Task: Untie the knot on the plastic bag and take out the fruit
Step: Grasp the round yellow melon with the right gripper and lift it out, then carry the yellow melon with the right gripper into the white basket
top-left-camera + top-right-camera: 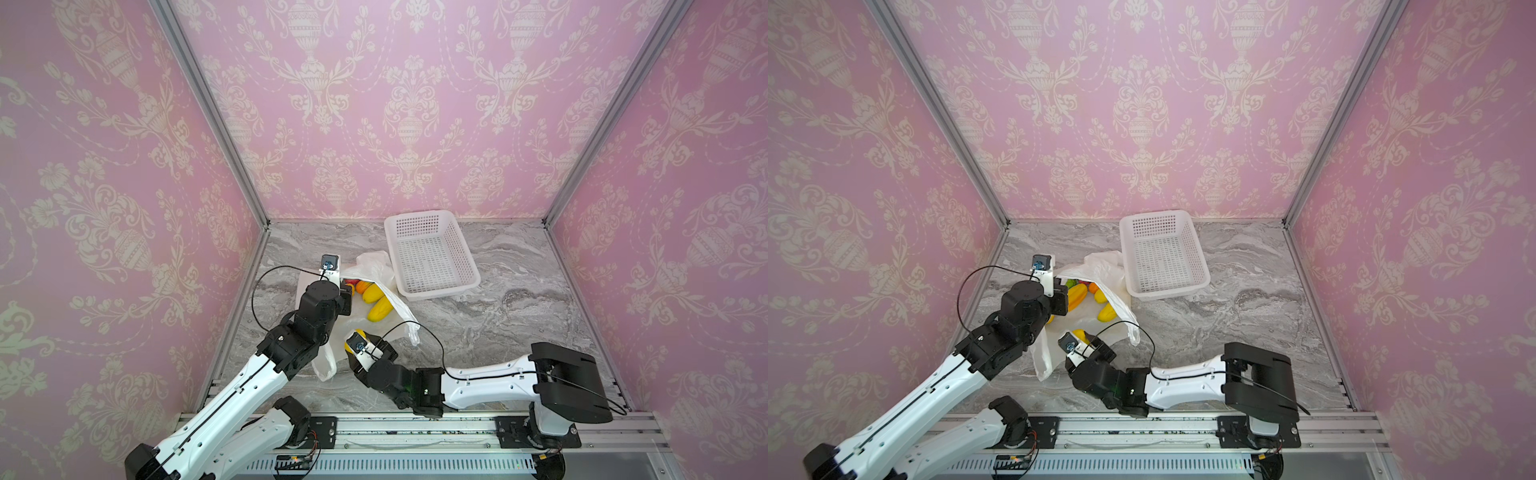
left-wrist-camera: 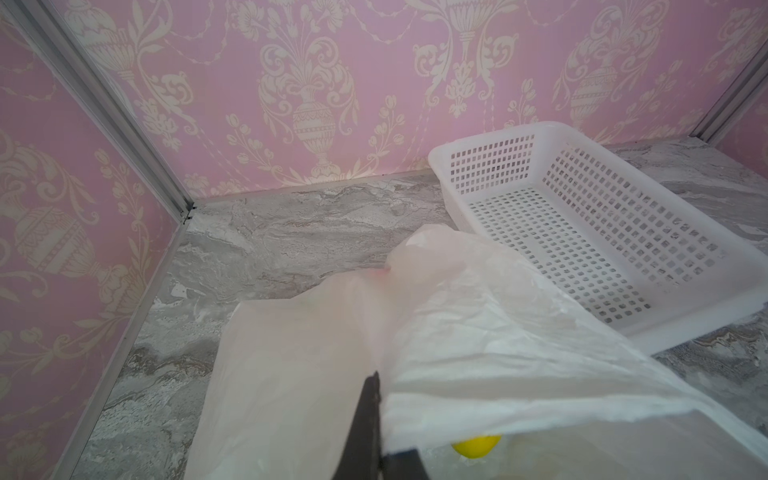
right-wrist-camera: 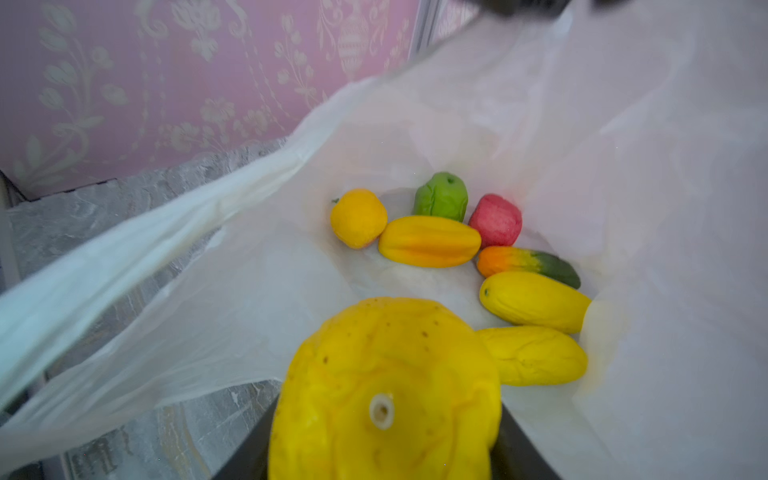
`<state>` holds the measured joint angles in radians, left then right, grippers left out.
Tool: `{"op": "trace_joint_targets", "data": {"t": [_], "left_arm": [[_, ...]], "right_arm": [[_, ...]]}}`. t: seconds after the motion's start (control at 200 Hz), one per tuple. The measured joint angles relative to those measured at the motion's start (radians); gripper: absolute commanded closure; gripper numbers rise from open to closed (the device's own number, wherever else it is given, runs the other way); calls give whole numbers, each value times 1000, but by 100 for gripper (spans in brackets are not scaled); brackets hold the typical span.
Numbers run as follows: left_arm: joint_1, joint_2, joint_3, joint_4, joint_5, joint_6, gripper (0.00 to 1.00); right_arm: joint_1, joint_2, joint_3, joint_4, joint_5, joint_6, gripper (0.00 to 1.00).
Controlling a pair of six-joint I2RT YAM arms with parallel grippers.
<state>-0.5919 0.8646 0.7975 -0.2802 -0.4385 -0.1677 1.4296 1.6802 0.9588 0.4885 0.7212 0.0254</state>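
The white plastic bag (image 1: pixel 376 266) lies on the marble table with its mouth held wide; the knot is out of view. My left gripper (image 2: pixel 379 386) is shut on the bag's upper edge and holds it up. Several fruit (image 3: pixel 428 241) lie inside: long yellow ones, a round orange-yellow one (image 3: pixel 358 218), a bumpy green one (image 3: pixel 441 197), a red one (image 3: pixel 495 220) and a green-to-orange one (image 3: pixel 528 262). My right gripper (image 3: pixel 382 449) is at the bag's mouth, shut on a large yellow fruit (image 3: pixel 386 374), which in a top view peeks out as the yellow fruit (image 1: pixel 358 333).
A rigid white perforated basket (image 1: pixel 440 293) stands with nothing in it just right of the bag, towards the back wall. Pink patterned walls close in the table at the left, back and right. A metal rail (image 1: pixel 415 428) runs along the front edge.
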Motion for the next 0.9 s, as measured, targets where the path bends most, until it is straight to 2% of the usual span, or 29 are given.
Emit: {"op": "trace_joint_targets", "data": {"t": [0.23, 0.425, 0.545, 0.64, 0.736, 0.826, 0.901], "left_arm": [[0, -2, 0, -7, 8, -6, 100], [1, -13, -4, -6, 11, -6, 100], [1, -13, -4, -6, 19, -6, 100], [1, -14, -4, -6, 34, -7, 100], [1, -21, -6, -6, 42, -7, 100], [1, -31, -10, -7, 43, -7, 100], [1, -38, -11, -6, 47, -7, 100]], "right_arm": [[31, -153, -102, 196, 119, -150, 72], [23, -290, -191, 232, 214, -240, 72], [-35, -404, -206, 198, 280, -228, 73], [-163, -518, -192, 9, 260, -95, 73], [-380, -600, -161, -204, 161, 90, 72], [-576, -610, -126, -367, 63, 247, 73], [-686, -571, -90, -484, -25, 338, 74]]}}
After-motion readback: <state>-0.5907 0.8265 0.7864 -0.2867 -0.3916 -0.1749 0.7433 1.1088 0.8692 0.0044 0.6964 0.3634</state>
